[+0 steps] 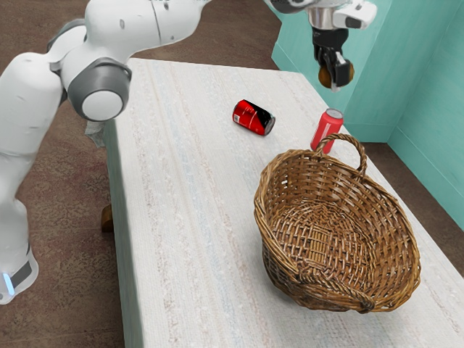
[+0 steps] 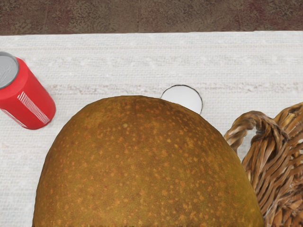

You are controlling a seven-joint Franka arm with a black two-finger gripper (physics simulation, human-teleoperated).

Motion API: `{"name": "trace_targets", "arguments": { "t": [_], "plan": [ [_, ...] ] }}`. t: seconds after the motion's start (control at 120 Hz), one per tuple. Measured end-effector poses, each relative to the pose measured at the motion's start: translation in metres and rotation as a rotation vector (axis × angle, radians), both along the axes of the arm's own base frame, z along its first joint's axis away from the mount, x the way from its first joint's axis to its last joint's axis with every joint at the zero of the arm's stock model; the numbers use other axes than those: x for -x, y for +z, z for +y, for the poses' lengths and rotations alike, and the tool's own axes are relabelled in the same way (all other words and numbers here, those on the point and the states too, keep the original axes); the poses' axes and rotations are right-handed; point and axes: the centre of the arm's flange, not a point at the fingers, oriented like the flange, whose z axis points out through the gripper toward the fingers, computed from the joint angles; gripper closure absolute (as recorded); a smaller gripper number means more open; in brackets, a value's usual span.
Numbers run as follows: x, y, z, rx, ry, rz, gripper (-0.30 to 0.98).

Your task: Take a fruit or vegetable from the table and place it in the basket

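My gripper [image 1: 336, 75] is high up near the exterior view's upper right, shut on a round, brown-orange fruit [image 1: 351, 72] that bulges out on both sides of the black fingers. The fruit hangs above table level, by the table's far edge. In the wrist view the speckled fruit [image 2: 147, 165] is large and close under my hand. The wicker basket [image 1: 332, 299] stands on the table toward the exterior view's lower right, apart from the held fruit. Its woven side [image 2: 277, 165] appears in the wrist view.
A red can [image 1: 328, 130] stands upright beside the basket's handle, between the basket and my gripper. A red and black can [image 1: 252, 118] lies on its side on the white table [image 1: 196, 217]. In the wrist view are a red can [image 2: 28, 101] and a white round shape [image 2: 183, 97].
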Motion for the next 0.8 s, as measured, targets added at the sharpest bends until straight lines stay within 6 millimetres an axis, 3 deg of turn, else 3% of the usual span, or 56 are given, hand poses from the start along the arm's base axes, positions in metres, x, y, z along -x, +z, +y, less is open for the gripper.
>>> {"name": "trace_targets", "arguments": {
  "t": [0.117,0.267,0.425,0.517,0.642,0.8],
  "plan": [
    [-0.001,-0.006,-0.051,-0.007,-0.075,0.009,0.41],
    [-0.009,-0.026,-0.091,-0.019,-0.128,0.034,0.41],
    [-0.022,-0.060,-0.131,-0.025,-0.182,0.073,0.41],
    [-0.024,-0.067,-0.142,-0.027,-0.197,0.079,0.40],
    [-0.024,-0.067,-0.147,-0.030,-0.205,0.070,0.17],
    [-0.023,-0.065,-0.151,-0.030,-0.211,0.060,0.06]
  ]
}}
